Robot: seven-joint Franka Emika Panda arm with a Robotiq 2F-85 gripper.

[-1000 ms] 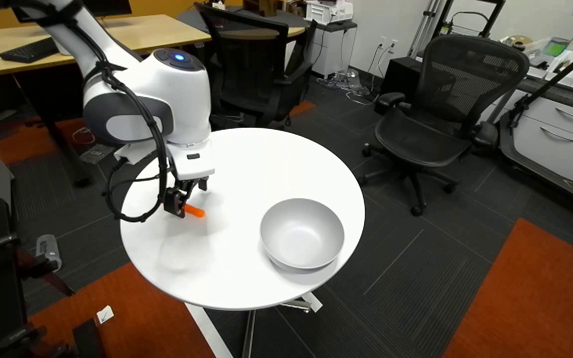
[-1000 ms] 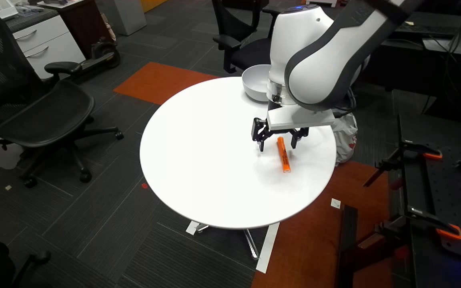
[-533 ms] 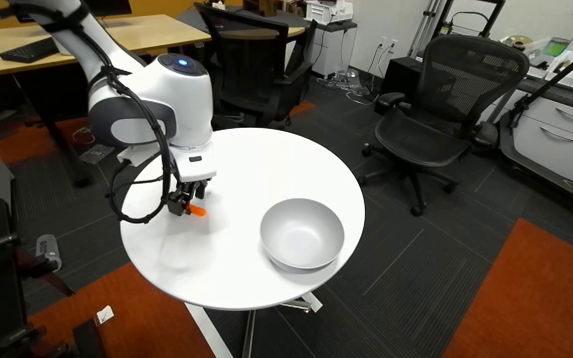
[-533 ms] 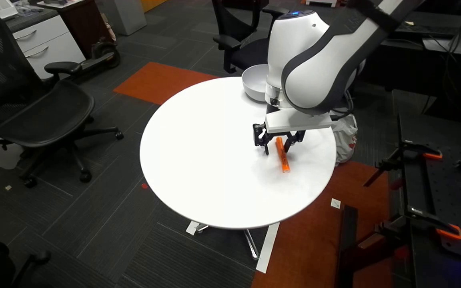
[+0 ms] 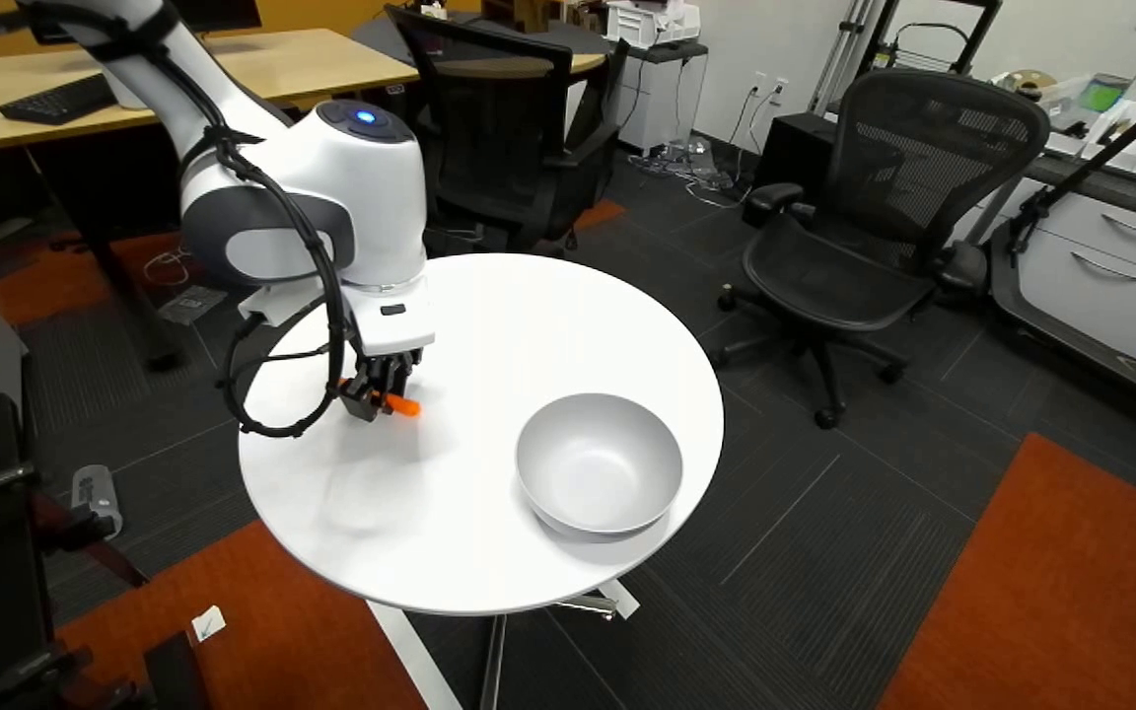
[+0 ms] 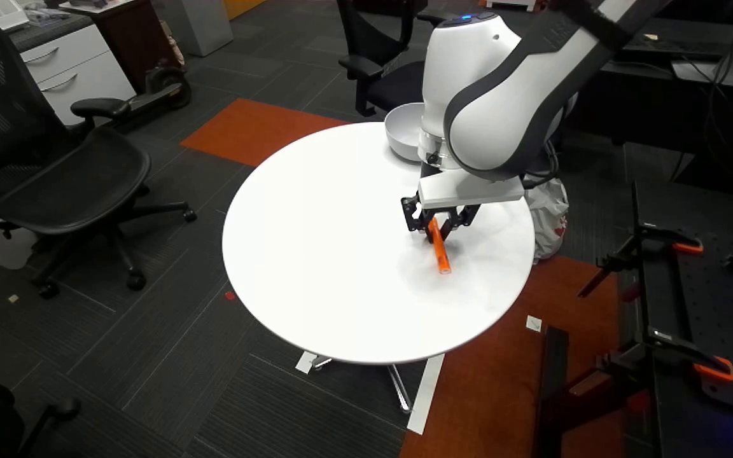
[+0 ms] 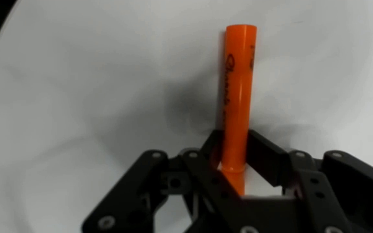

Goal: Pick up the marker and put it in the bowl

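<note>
Shifted since half a second ago: marker [image 7: 237, 97] and the fingers [image 7: 265, 158] that flank it

Compared with the earlier view, the marker lies slightly to one side of its former place, and the fingers of my gripper [image 7: 235, 144] stand nearer together. They are drawn in to the marker's own thickness, one on each side, both apparently touching; I judge it held. They lie across the barrel because that is its narrow way, where two opposed faces press most squarely. The hold falls off centre: a long, lettered stretch juts out beyond the fingers, while my gripper partly hides the shorter end. Such a hold, I judge, could let the long end droop or swing, so a steady lift seems wise. Whether the marker rests on the table [image 5: 519, 325] or hangs just over it, I cannot tell. The bowl [image 5: 600, 468] stands upright near the table's edge, well apart from the marker; in an exterior view my arm [image 6: 494, 127] partly covers it. Its wide, upturned mouth asks, I judge, for little precision: clear the rim without nudging it, carry across, release. Placing is not yet done.
</note>
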